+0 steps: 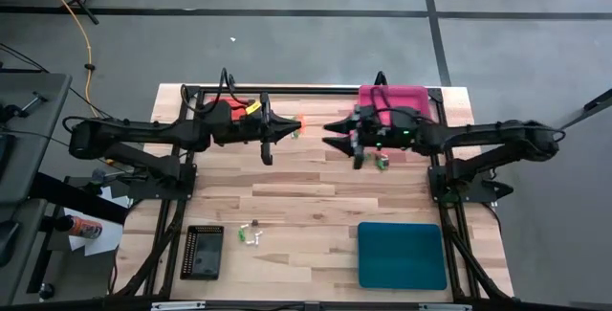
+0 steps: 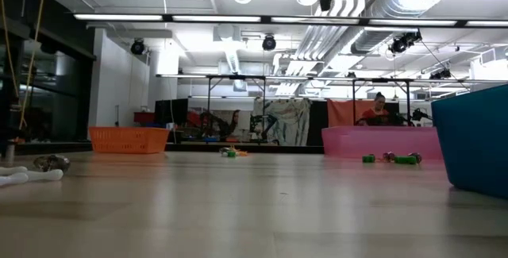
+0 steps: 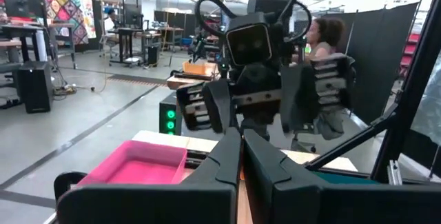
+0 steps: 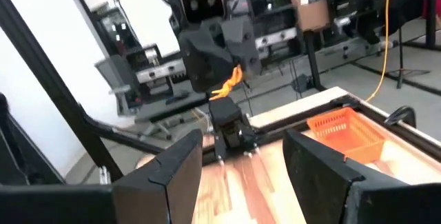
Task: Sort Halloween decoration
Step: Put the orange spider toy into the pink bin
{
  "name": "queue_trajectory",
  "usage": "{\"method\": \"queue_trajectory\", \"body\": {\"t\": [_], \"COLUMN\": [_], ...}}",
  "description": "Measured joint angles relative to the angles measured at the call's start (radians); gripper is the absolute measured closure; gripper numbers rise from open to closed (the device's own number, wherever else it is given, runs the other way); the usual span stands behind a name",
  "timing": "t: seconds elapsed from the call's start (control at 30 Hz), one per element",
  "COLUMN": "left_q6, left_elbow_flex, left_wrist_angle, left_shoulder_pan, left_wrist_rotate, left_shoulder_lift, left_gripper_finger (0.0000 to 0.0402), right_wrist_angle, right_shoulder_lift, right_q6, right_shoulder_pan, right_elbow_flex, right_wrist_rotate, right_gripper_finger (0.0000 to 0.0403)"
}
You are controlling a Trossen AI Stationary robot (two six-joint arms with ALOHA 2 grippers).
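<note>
Tiny trinkets lie on the wooden table in small groups. Green ones (image 1: 382, 161) sit below my right gripper and show near the pink tray in the low view (image 2: 393, 159). Orange and green ones (image 1: 297, 132) lie between the two grippers (image 2: 230, 152). White and green ones (image 1: 251, 233) rest beside the black tray. My left gripper (image 1: 287, 131) is shut and held above the table's middle, pointing right (image 3: 241, 156). My right gripper (image 1: 335, 131) faces it, open (image 4: 241, 162), holding nothing.
The orange tray (image 1: 251, 107) sits under my left arm at the far edge, and the pink tray (image 1: 397, 99) under my right arm. A teal tray (image 1: 402, 255) lies near right, a black tray (image 1: 203, 251) near left. A person (image 2: 377, 109) sits beyond the table.
</note>
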Motion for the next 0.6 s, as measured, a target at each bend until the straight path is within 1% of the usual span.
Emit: {"method": "queue_trajectory", "body": {"t": [0.13,0.27,0.33,0.5,0.6], "left_q6": [0.008,0.025,0.027,0.042,0.053], "left_elbow_flex": [0.001,0.001,0.000,0.000,0.000], "left_wrist_angle": [0.007,0.009,0.012,0.013,0.014], "left_shoulder_pan": [-0.005,-0.006,-0.006,-0.006,-0.006], "left_wrist_rotate": [0.000,0.000,0.000,0.000,0.000], "left_shoulder_lift": [0.023,0.042,0.042,0.041,0.041], "left_gripper_finger": [0.0401,0.0401,0.0401,0.0401,0.0401], "right_wrist_angle": [0.002,-0.045,-0.082,-0.088,-0.102], "right_shoulder_lift": [0.115,0.182,0.197,0.206,0.205], "right_q6": [-0.010,-0.007,-0.004,-0.005,0.010], "right_shoulder_pan": [0.000,-0.013,-0.021,-0.025,-0.024], "right_elbow_flex": [0.092,0.176,0.202,0.230,0.230], "right_wrist_rotate": [0.000,0.000,-0.001,-0.026,-0.027], "right_gripper_finger": [0.0206,0.0206,0.0206,0.0208,0.0224]}}
